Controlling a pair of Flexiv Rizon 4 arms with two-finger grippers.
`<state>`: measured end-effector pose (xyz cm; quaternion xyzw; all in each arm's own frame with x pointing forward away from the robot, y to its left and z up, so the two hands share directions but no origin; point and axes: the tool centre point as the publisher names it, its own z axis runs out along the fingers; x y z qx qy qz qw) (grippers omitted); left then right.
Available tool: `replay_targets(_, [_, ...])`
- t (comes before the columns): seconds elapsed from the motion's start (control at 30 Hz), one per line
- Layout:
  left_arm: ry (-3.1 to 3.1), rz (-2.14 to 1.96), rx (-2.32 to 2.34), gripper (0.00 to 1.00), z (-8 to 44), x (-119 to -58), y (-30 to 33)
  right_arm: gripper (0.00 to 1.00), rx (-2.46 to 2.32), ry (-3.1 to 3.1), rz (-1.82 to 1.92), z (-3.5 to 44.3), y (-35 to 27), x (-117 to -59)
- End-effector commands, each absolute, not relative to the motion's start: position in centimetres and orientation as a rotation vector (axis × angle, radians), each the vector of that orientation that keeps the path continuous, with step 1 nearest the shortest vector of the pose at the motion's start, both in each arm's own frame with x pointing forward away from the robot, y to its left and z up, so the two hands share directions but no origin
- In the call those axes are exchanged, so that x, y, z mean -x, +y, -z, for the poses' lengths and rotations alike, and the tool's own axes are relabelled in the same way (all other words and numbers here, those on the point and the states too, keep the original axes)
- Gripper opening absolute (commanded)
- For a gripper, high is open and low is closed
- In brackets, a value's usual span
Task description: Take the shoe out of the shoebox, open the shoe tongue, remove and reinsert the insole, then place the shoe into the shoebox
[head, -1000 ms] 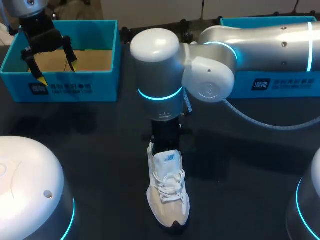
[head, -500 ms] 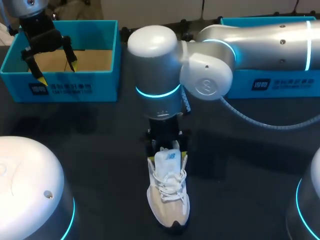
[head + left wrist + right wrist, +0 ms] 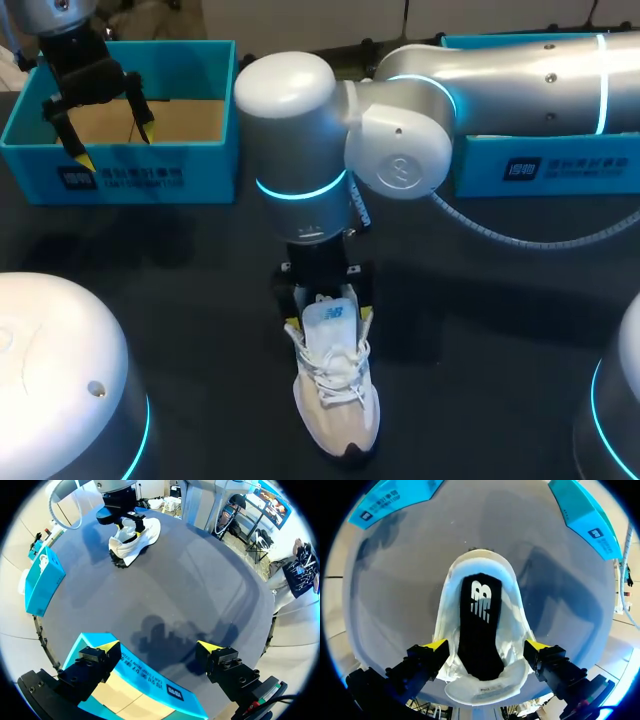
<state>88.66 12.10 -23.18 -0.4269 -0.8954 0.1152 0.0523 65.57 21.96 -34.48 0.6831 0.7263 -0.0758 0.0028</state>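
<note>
The white shoe stands on the dark surface at near centre, toe toward the near edge, with the black insole visible inside. The right gripper hangs over the heel end, fingers apart, one on each side of the collar. The left gripper hangs over the blue shoebox at far left, fingers apart.

Dim overall, dark table; soft shadow just right of shoe; cyan ring glow, mild glare on right arm above shoe.
</note>
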Motion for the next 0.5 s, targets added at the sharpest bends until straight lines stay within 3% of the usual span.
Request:
replay_targets(0.03, [-2.722,-0.346,1.299,1.00,23.1,-88.7,12.1,1.00,-2.145,2.259,0.250,34.2,22.4,-64.9])
replay_targets(0.5, [-2.722,-0.346,1.299,1.00,23.1,-88.7,12.1,1.00,-2.167,2.245,0.276,33.5,22.1,-63.8])
